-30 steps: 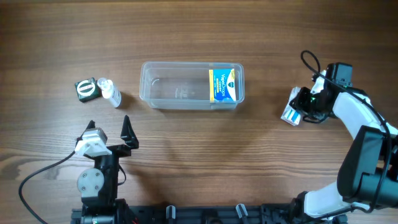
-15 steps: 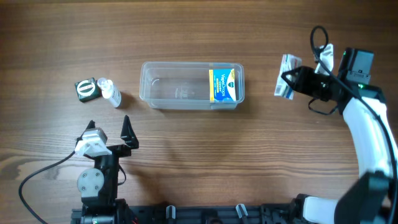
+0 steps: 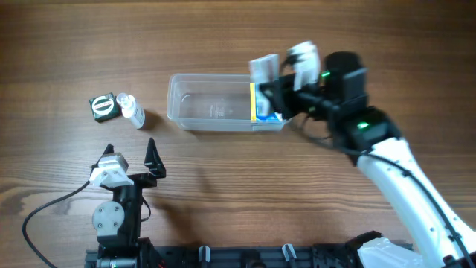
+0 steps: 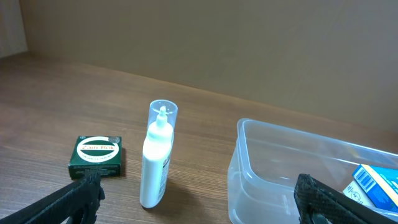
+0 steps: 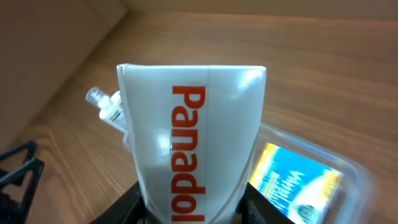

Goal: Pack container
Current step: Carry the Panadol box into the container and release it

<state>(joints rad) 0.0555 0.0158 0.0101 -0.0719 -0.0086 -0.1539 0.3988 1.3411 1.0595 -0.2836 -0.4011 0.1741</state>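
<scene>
Both jaws of the right gripper [image 5: 191, 208] clamp a white box [image 5: 193, 124] above the container [image 3: 212, 112], which sits mid-table, over the carton [image 5: 292, 186] inside. Best shift toward its bare floor, lower, then release. The left gripper [image 3: 132, 158] gapes wide, empty.

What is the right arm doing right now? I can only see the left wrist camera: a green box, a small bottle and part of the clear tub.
Observer: The right gripper is shut on a white box with Panadol printed on it in red.
Operator: Where is that box relative to the tub?
Observer: From overhead it overlaps the far right corner of the tub, held up and not yet set down inside.
Operator: Is anything in the tub besides the carton corner I can see?
Observer: Only that blue-and-yellow carton, lying at the right end; the rest of the tub's floor is bare.
</scene>
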